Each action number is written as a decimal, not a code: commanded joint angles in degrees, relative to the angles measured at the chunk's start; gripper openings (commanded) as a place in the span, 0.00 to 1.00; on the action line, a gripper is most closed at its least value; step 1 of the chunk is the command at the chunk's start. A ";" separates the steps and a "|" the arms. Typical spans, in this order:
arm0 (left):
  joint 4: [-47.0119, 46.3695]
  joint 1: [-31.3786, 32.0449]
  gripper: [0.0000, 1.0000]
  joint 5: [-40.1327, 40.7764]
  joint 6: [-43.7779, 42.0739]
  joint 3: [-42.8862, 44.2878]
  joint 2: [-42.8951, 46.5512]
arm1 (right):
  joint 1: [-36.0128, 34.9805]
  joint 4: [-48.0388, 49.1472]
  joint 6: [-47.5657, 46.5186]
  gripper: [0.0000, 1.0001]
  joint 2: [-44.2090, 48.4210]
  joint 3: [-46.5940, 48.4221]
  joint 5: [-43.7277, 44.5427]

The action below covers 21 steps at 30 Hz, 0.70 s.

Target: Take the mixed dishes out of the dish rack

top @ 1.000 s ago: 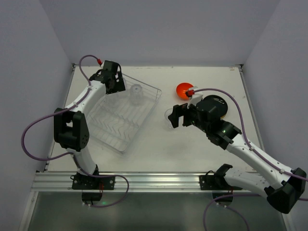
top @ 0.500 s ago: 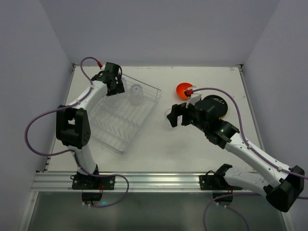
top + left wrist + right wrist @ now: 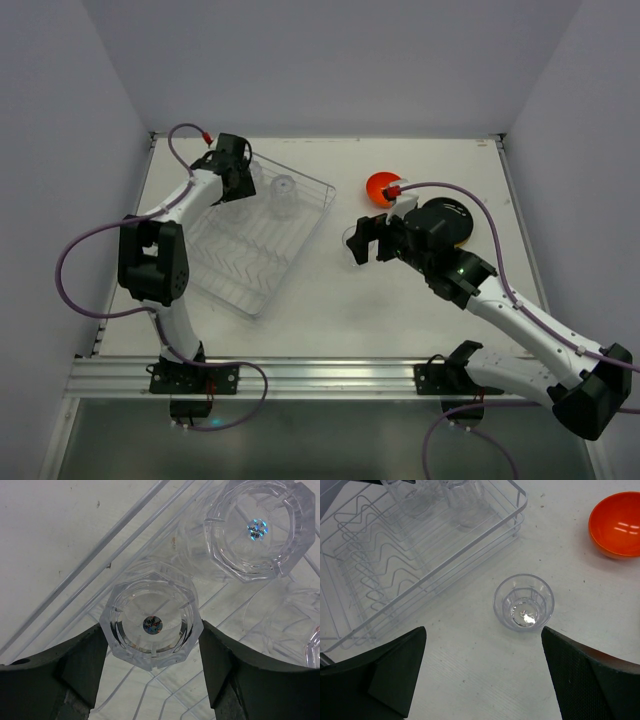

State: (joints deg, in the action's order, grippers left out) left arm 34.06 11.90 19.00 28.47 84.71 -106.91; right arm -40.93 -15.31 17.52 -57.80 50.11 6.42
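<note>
Glassware stood in the far end of the dish rack [image 3: 262, 232], which lay slantwise on the left half of the bench [image 3: 330, 300]. The left tool [image 3: 152, 652] hung over the rack's far left corner. Its two dark fingers [image 3: 82, 667] stood on either side of an upturned glass [image 3: 151, 625], close against its faceted wall. Whether they were pinching it or only flanking it could not be told. A second upturned glass [image 3: 257, 527] stood just beside the first inside the rack, apart from the fingers, with a small shiny sticker on its base.

The right tool [image 3: 484, 650] hovered with its fingers spread wide and nothing between them. It was above a third glass [image 3: 524, 601], which stood upright, mouth up, on the bench just outside the rack's right-hand side. The orange-red bowl [image 3: 616, 525] sat mouth up on the bench beyond that glass, well apart from the rack. A black plate [image 3: 452, 215] lay on the bench near the bowl, partly hidden under the right arm.
</note>
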 commanded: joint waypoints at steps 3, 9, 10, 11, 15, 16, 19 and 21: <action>-2.69 -0.39 0.72 -1.51 -0.17 -1.03 0.04 | -0.21 3.27 0.15 0.99 0.93 -0.80 -0.61; -3.21 -0.39 0.87 -1.95 -0.78 -1.74 -0.57 | -0.21 3.62 0.15 0.99 1.11 -0.98 -1.49; -3.21 -0.39 0.89 -1.95 -0.96 -1.65 -0.75 | -0.21 3.62 0.15 0.99 1.20 -0.98 -1.58; -3.13 -0.39 0.89 -1.95 -1.05 -1.65 -1.10 | -0.21 3.53 0.15 0.99 1.20 -0.98 -1.58; -3.13 -0.39 0.82 -1.34 -1.22 -1.65 -1.11 | -0.21 3.88 0.24 0.99 1.46 -1.15 -1.76; -3.30 -0.47 0.80 -1.34 -1.31 -1.74 -1.02 | -0.12 3.97 0.15 0.99 1.64 -1.24 -1.84; -3.74 -0.39 0.66 -1.34 -1.40 -1.83 -0.23 | -0.21 3.97 0.23 0.99 1.55 -1.24 -2.11; -3.22 -0.39 0.47 -1.51 -1.66 -1.39 0.39 | -0.21 3.97 0.15 0.99 1.55 -1.15 -2.11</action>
State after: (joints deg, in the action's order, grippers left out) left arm 32.60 11.88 17.93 27.90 83.02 -108.12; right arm -40.93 -14.31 17.52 -57.56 49.17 4.84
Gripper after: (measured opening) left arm 0.620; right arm 0.989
